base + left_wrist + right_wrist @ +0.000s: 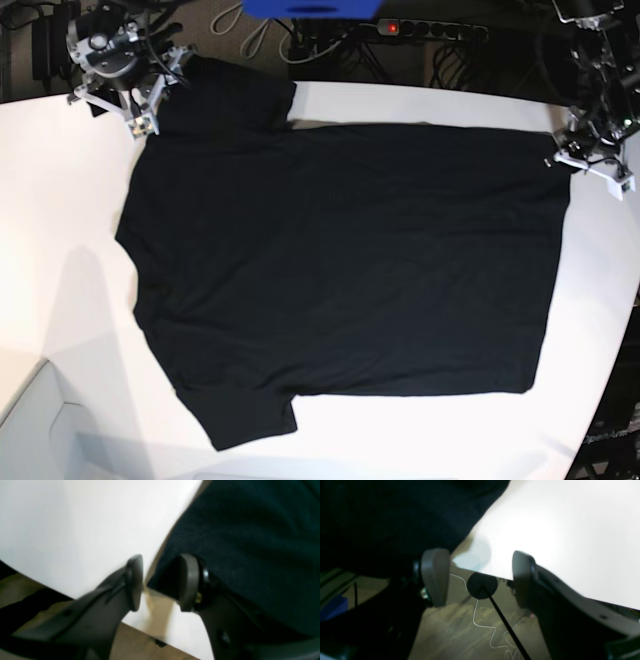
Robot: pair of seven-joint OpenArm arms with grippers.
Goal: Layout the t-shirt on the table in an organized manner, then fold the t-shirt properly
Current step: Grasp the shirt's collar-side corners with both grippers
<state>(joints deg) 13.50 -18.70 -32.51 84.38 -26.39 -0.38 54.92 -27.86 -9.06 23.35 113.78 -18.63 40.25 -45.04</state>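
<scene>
The black t-shirt (340, 270) lies spread flat on the white table (60, 250), plain side up, sleeves toward the left. My left gripper (588, 152) is at the shirt's far right corner. In the left wrist view its jaws (162, 582) stand a narrow gap apart. The corner of the shirt (250, 542) reaches into that gap, beside the right fingertip and apart from the left one. My right gripper (128, 95) is at the far left sleeve. In the right wrist view it (478, 577) is wide open with nothing between its fingers, and the shirt (382, 517) lies just above its left finger.
Both grippers hover at the table's far edge (495, 576), with wooden floor beyond. A white cable (480, 622) and a black round foot with a rod (482, 585) lie on the floor. A power strip (420, 28) and a blue object (310, 8) sit behind the table.
</scene>
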